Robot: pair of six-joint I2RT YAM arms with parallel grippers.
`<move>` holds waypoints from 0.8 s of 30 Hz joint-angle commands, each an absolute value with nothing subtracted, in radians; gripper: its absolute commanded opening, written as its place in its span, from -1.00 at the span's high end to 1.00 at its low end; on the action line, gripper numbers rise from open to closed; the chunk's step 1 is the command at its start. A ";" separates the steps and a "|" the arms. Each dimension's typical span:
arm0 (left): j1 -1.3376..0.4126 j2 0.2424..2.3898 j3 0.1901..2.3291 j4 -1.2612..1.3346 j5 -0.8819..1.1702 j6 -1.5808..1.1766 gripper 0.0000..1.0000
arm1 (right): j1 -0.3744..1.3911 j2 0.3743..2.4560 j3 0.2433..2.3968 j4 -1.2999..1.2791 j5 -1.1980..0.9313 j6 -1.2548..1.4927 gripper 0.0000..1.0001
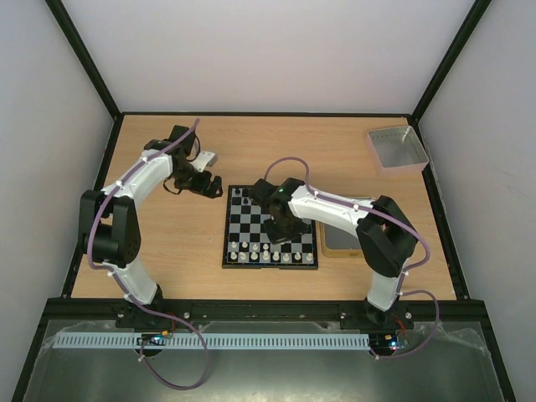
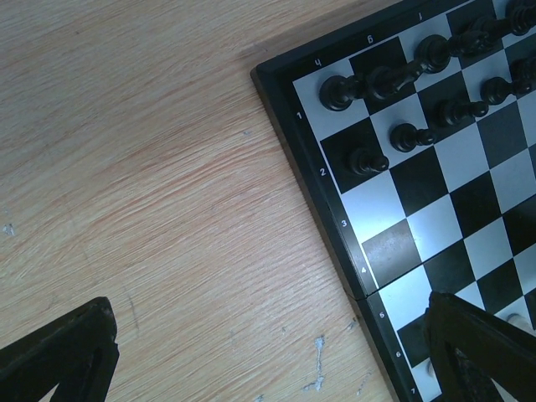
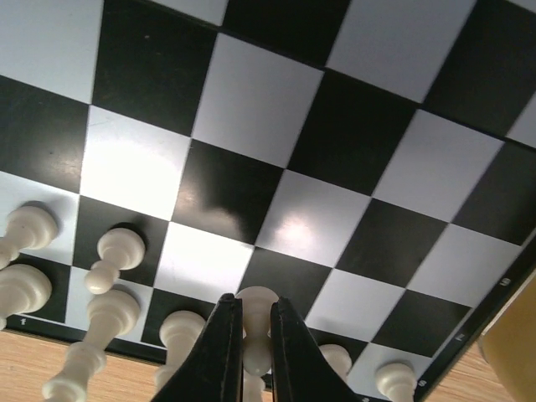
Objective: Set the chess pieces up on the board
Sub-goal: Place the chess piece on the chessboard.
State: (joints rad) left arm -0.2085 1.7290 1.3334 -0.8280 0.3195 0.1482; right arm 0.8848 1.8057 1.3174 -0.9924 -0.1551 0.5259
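Wood makes up the desk [image 1: 167, 251]. From above, the board [image 1: 249, 219] lies in the middle of it. Cream pieces [image 1: 266, 252] stand in rows on its near side. A few black pieces [image 1: 238, 194] stand at its far left corner. The right arm reaches over the board, and the left arm sits just left of it.

In the left wrist view, the left tool [image 2: 268, 368] is spread wide with nothing in it. It hangs over the desk beside the board's left rim. The black pieces fill the corner squares there.

In the right wrist view, the right tool [image 3: 254, 356] is narrow and pinches one cream piece [image 3: 256, 301] in the near rows. Other cream pieces stand close on its left. It may be standing on its square or lifted a bit; I cannot tell.

These pieces look tiny, hard, smooth and very light. One could slip or tip over, and a bump would knock down the ones next to it. I think the best place to hold is the thin neck under the round head, with a soft, straight squeeze.
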 commanded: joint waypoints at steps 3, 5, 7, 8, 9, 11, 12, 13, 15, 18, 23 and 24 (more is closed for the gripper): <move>-0.215 1.686 1.315 -0.831 0.305 0.147 -0.98 | 0.900 1.816 1.299 -0.943 -0.179 0.521 0.91; -0.214 1.682 1.315 -0.831 0.304 0.147 -0.98 | 0.901 1.819 1.299 -0.934 -0.189 0.524 0.91; -0.216 1.680 1.313 -0.831 0.302 0.147 -0.98 | 0.903 1.826 1.302 -0.931 -0.196 0.523 0.91; -0.217 1.680 1.314 -0.831 0.301 0.147 -0.98 | 0.906 1.829 1.302 -0.930 -0.197 0.523 0.91; -0.218 1.679 1.314 -0.832 0.301 0.147 -0.98 | 0.909 1.833 1.303 -0.928 -0.198 0.523 0.91; -0.219 1.677 1.315 -0.833 0.298 0.147 -0.98 | 0.913 1.836 1.300 -0.921 -0.202 0.526 0.90; -0.219 1.677 1.314 -0.833 0.297 0.147 -0.98 | 0.914 1.838 1.299 -0.917 -0.206 0.526 0.90; -0.221 1.676 1.314 -0.833 0.298 0.147 -0.98 | 0.915 1.840 1.296 -0.914 -0.212 0.527 0.90; -0.221 1.675 1.313 -0.833 0.296 0.147 -0.98 | 0.916 1.846 1.293 -0.910 -0.218 0.527 0.90; -0.222 1.675 1.313 -0.832 0.296 0.147 -0.98 | 0.917 1.849 1.292 -0.907 -0.218 0.530 0.90; -0.223 1.678 1.314 -0.831 0.296 0.147 -0.98 | 0.918 1.856 1.288 -0.909 -0.208 0.537 0.87; -0.223 1.679 1.315 -0.831 0.296 0.147 -0.98 | 0.918 1.858 1.289 -0.911 -0.208 0.537 0.86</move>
